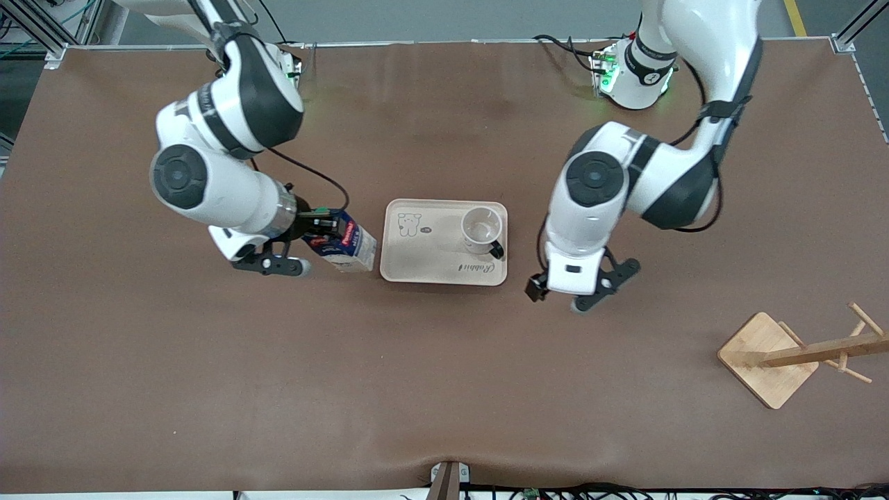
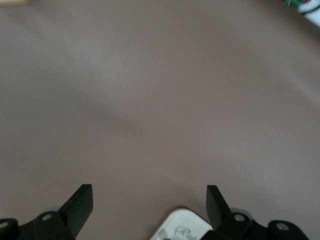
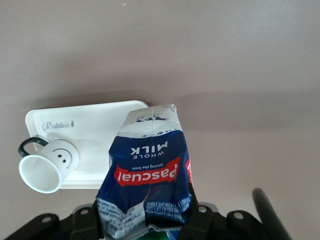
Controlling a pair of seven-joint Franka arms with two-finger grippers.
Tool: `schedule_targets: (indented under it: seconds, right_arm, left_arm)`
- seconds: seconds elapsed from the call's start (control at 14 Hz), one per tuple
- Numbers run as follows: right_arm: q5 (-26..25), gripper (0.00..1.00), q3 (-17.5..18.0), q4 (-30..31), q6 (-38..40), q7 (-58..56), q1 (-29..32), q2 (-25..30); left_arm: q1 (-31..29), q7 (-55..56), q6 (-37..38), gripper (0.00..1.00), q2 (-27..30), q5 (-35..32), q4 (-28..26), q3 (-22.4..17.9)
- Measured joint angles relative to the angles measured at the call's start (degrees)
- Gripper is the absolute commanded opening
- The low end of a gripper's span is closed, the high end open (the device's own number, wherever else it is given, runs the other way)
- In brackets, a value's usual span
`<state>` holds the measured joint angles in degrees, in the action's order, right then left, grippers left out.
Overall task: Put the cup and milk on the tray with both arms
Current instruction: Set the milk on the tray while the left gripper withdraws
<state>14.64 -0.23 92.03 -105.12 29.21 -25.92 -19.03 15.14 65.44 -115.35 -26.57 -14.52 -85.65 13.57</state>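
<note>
My right gripper (image 1: 321, 232) is shut on the milk (image 1: 347, 244), a dark blue and white carton with a red label. It holds the carton tilted, high over the table beside the tray's edge at the right arm's end. In the right wrist view the gripper (image 3: 147, 220) pinches the crumpled top of the milk (image 3: 147, 170). The cream tray (image 1: 424, 260) lies mid-table. The white cup (image 1: 480, 229) stands upright on it, toward the left arm's end. My left gripper (image 1: 597, 288) is open and empty beside the tray, at the left arm's end. In the left wrist view the gripper (image 2: 150, 200) is over bare table by a tray corner (image 2: 182, 227).
A wooden rack (image 1: 767, 357) with a square base stands near the front camera at the left arm's end of the table. Brown table surface lies all round the tray. In the right wrist view the cup (image 3: 47, 167) and the tray (image 3: 95, 125) show past the carton.
</note>
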Motion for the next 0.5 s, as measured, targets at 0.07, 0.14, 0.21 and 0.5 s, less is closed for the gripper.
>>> schedule_targets:
  seconds: [0.07, 0.14, 0.21, 0.5]
  right_arm:
    - [0.10, 0.00, 0.01, 0.00, -2.02, 0.43, -1.68, -0.98]
    - [0.17, 0.00, 0.01, 0.00, -3.76, 0.84, -3.41, -2.06]
    - [0.17, 0.00, 0.01, 0.01, -4.43, 1.64, -4.79, -2.96]
    - [0.20, 0.00, -0.04, 0.05, -0.82, 4.46, -6.21, -3.96]
  left_arm:
    - [-1.90, -3.34, 0.40, 1.00, 1.01, 0.00, 0.25, 0.01]
    - [-3.72, -6.45, 1.04, 1.00, 2.09, 0.00, 0.39, 0.01]
    - [-5.39, -9.11, 1.89, 1.00, 3.21, 0.00, 0.44, 0.02]
    - [-10.23, -17.45, 6.11, 1.00, 6.57, -0.01, 0.73, 0.04]
